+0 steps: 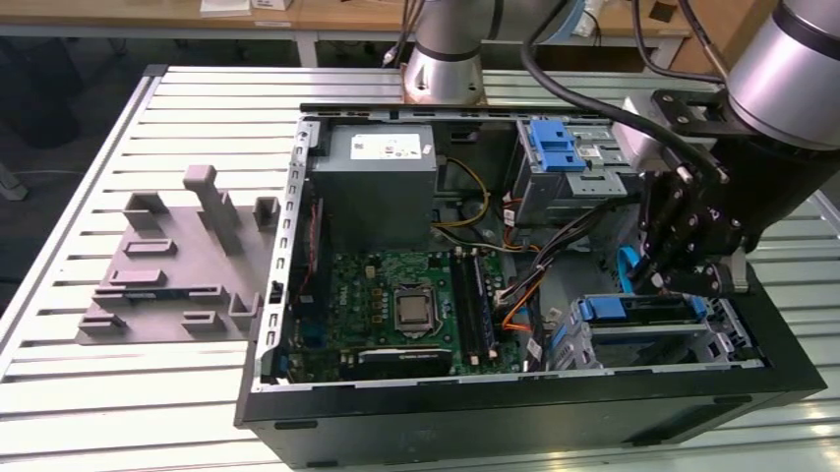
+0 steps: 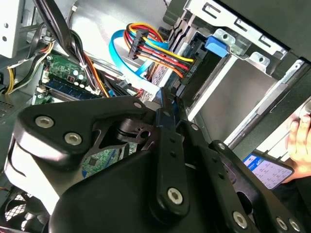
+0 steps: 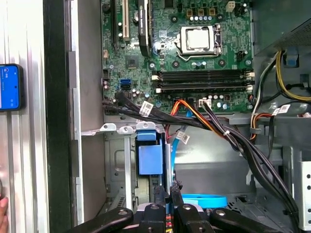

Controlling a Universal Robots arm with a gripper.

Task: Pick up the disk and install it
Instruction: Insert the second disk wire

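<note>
The slatted metal table (image 1: 197, 108) carries an open computer case (image 1: 525, 413) laid on its side, so that we look straight into it and the arm (image 1: 801, 69) can reach in from above. A grey moulded parts holder (image 1: 171, 265) lies on the table toward the exterior view's left, well apart from the case.

Inside the case, the boxy power supply (image 1: 381, 187) sits at the far end and the green motherboard (image 1: 393, 295) lies flat beside it. An upper metal cage with a blue latch (image 1: 565, 147) stands toward the exterior view's right.

Below that cage, in the near corner, we find the disk (image 1: 650, 313). It stands on edge within its bay, and its blue frame end (image 3: 148, 160) faces the motherboard. We judge it seated, or nearly so, with the bay walls close against it.

The gripper (image 1: 690, 280) hangs over this bay. In both wrist views its fingers (image 2: 167, 126) are drawn narrow, and a thin blue strip runs between them. We take this strip for the edge of the disk's frame, pinched so that the disk can be guided along the bay. The contact itself is partly hidden.

A bundle of coloured cables (image 2: 155, 53) and a blue ribbon cable (image 3: 206, 200) lie just beside the fingers, crowding the approach.
</note>
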